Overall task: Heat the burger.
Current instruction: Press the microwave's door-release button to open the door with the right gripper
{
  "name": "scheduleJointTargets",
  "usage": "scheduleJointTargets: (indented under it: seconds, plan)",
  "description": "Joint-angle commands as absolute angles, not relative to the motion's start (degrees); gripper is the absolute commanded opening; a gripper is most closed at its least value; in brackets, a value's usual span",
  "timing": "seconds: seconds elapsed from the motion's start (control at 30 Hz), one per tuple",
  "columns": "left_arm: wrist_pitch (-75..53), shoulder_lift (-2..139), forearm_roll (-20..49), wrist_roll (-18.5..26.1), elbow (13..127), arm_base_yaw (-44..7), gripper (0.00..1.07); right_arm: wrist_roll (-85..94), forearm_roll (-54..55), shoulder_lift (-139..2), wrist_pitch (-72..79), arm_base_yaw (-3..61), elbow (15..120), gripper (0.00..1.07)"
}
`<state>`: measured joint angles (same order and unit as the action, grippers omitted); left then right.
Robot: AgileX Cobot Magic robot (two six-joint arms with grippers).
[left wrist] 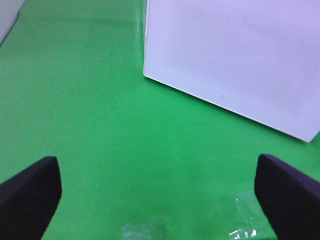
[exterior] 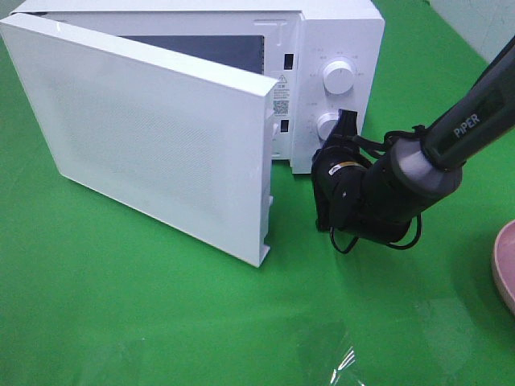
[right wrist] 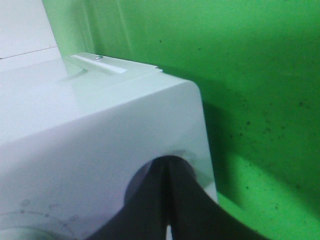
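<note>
1. Green cloth covers the tabletop (exterior: 121, 322), and a white microwave (exterior: 346, 28) stands at its far side.
2. No view shows the burger. It may be inside the oven (the door hides nearly all the cavity), but I cannot tell.
3. Which way the burger lies from either hand is therefore not visible; the pink plate, only partly in view, is another possible place.
4. The door (exterior: 145, 137) stands open, swung out toward the left arm's side.
5. The right hand (exterior: 346, 122) is closed, its tip at the lower knob (exterior: 326, 129), under the upper knob (exterior: 336, 78). It seems to press the knob rather than to hold it.
6. The left hand (left wrist: 157, 167) hovers wide open and empty over the cloth, near the door's outer face.
7. I judge the door must be closed before heating; the left hand is nearer to it.
8. A pink plate (exterior: 507, 269) shows at the right edge, well apart from the oven.
</note>
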<state>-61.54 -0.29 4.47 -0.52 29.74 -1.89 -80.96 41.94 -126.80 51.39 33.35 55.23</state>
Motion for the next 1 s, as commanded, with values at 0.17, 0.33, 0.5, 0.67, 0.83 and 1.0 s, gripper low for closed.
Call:
scheduleJointTargets:
  seconds: [0.17,0.33,0.5,0.67,0.83,1.0]
  plan:
    - [-61.13,-1.20,4.70,-0.52,29.56,-1.83,0.96,-80.16,39.36,-126.57,64.86,30.83,60.16,0.00]
    - [-61.13,-1.20,4.70,-0.52,29.56,-1.83,0.96,-80.16,39.42,-126.05,63.31,31.00,59.42,0.00]
    - [-61.13,-1.20,4.70,-0.52,29.56,-1.83,0.96,-80.79,39.59,-124.62,60.50,31.63,57.30,0.00]
    - [-61.13,-1.20,4.70,-0.52,29.56,-1.83,0.96,-82.79,39.36,-123.19,55.92,32.20,55.46,0.00]
    - [-61.13,-1.20,4.70,-0.57,29.56,-1.83,0.96,-82.68,39.13,-122.04,53.17,32.31,54.26,0.00]
    - [-61.13,-1.20,4.70,-0.57,29.56,-1.83,0.96,-82.28,38.79,-120.38,47.04,32.31,52.31,0.00]
